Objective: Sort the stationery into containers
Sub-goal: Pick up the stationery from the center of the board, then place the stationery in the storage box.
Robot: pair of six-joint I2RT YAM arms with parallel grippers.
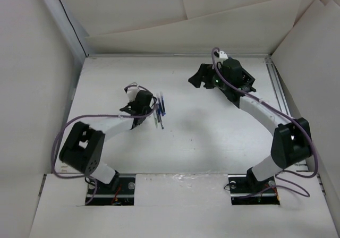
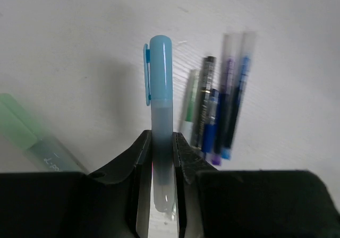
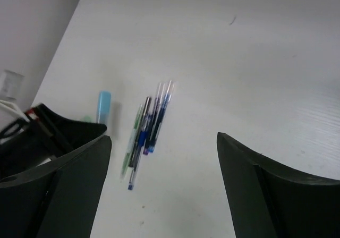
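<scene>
My left gripper (image 2: 162, 153) is shut on a light blue capped marker (image 2: 160, 89), cap pointing away, held low over the white table. It shows in the top view (image 1: 141, 104) at the left centre. A bundle of thin pens (image 2: 218, 110), blue, dark, purple and green, lies just right of it. The bundle also shows in the top view (image 1: 159, 110) and the right wrist view (image 3: 146, 126). A pale green marker (image 2: 26, 134) lies to the left. My right gripper (image 3: 164, 163) is open and empty, high at the back (image 1: 201, 78). The black organizer is partly in view behind it.
White walls enclose the table (image 1: 212, 137) at the left, back and right. A metal rail (image 1: 279, 89) runs along the right edge. The left arm's gripper (image 3: 32, 137) shows at the left of the right wrist view.
</scene>
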